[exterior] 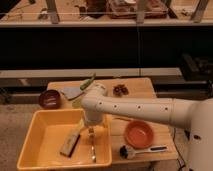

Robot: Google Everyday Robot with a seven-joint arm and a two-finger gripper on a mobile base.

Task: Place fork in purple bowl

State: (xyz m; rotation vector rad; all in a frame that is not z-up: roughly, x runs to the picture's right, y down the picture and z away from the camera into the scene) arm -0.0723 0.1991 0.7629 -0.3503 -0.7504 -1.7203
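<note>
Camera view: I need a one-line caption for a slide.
Gripper hangs in the yellow tub over the fork; purple bowl sits outside it.

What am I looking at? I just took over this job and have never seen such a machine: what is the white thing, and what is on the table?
The white tube is the robot's single arm, reaching in from the right. There is only one camera view, looking down at a wooden table. The arm ends in a pincer, which hangs inside the yellow tub, right over the upper end of the fork. The fork lies in the tub beside a brown block. The pincer is open and not gripping the fork. The purple bowl stands behind the tub's left corner. An orange bowl and a pale-handled brush lie to the right.
</note>
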